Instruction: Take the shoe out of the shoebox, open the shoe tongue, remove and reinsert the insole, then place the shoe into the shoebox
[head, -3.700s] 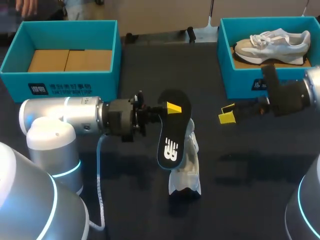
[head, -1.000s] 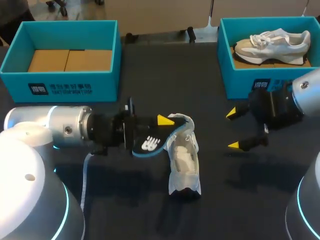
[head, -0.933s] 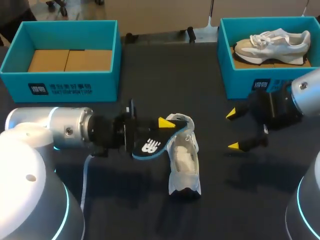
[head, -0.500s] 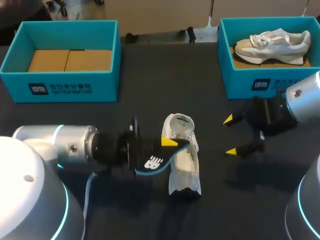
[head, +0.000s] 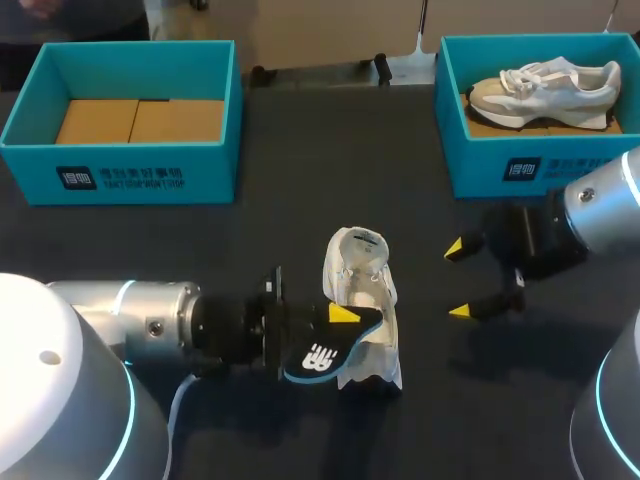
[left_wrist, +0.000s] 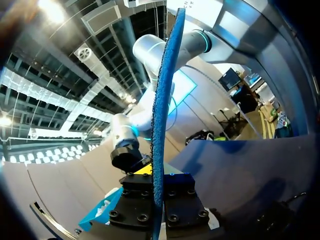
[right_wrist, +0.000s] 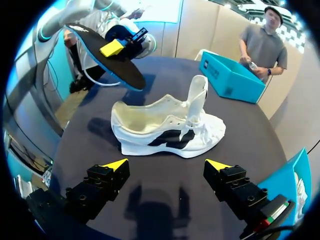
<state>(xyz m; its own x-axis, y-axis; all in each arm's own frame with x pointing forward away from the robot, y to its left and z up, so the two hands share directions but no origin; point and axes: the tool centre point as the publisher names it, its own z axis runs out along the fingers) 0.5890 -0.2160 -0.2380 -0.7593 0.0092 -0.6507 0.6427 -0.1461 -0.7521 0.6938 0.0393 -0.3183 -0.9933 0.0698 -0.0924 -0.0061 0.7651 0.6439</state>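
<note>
The white lace-up shoe (head: 365, 300) is standing upright on the dark table (head: 330, 150) between your two grippers, outside both boxes, with its tongue (right_wrist: 200, 95) raised.

**Hidden or unclear**
- In the head view, the black foam insole with a blue rim (head: 322, 352) is overlapping the shoe's heel end. The right wrist view is showing a gap between them.
- Your left gripper (head: 340, 320) is clamping that insole across its two faces. Only one yellow tip is showing in the head view, because the insole is covering the other.
- The left wrist view is presenting the insole edge-on only, as a thin blue line running out from between the fingers. Only a small part of the shoe is appearing there.
- The view's edge is cutting off the right-hand box.

**Right arm**
- Your right gripper (right_wrist: 167, 164) is hanging spread wide and holding nothing, facing the shoe's side and clear of it.

**Count**
- Two shoes: the one on the table, and a grey-and-white shoe (head: 545, 88) lying in the right teal cardboard shoebox (head: 475, 165).
- Two boxes: that one and the left teal cardboard shoebox (head: 215, 160).
- One insole.
</note>
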